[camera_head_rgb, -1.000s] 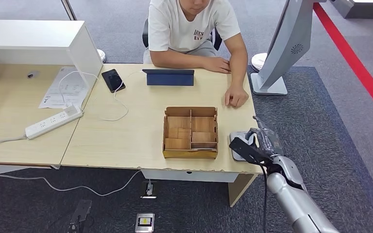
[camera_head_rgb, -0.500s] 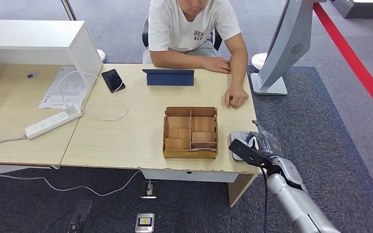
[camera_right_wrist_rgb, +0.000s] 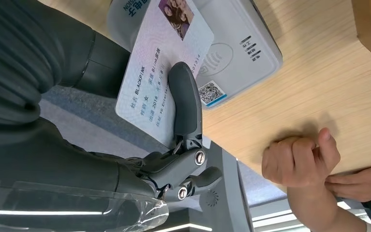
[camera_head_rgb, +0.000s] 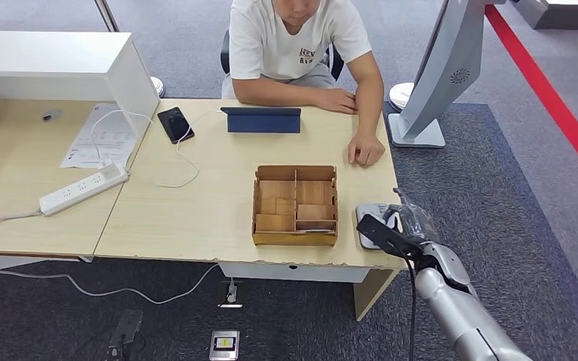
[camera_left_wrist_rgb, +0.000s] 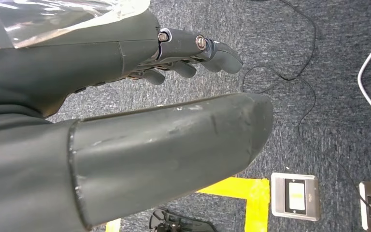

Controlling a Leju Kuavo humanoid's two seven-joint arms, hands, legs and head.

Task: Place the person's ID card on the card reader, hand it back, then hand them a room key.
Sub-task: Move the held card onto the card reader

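My right hand (camera_head_rgb: 400, 229) hovers at the table's near right corner and pinches the white ID card (camera_right_wrist_rgb: 160, 71), a dark finger (camera_right_wrist_rgb: 185, 101) lying across its printed face. The card's far end overlaps the grey-white card reader (camera_right_wrist_rgb: 244, 50), which lies flat on the table (camera_head_rgb: 371, 219); I cannot tell whether card and reader touch. The person sits across the table, one fist (camera_head_rgb: 366, 150) resting on the wood beyond the reader. My left hand (camera_left_wrist_rgb: 140, 101) hangs over the carpet, holding nothing, its fingers (camera_left_wrist_rgb: 198, 53) apart from the thumb.
A cardboard box (camera_head_rgb: 295, 204) with several compartments of flat wooden cards stands left of the reader. Farther back lie a dark tablet (camera_head_rgb: 261, 119), a phone (camera_head_rgb: 174, 123) on a cable, a power strip (camera_head_rgb: 83, 188) and a monitor stand (camera_head_rgb: 418, 131) at the right.
My right hand with the card has drifted slightly toward the table's near edge. The person and the things on the table have stayed put.
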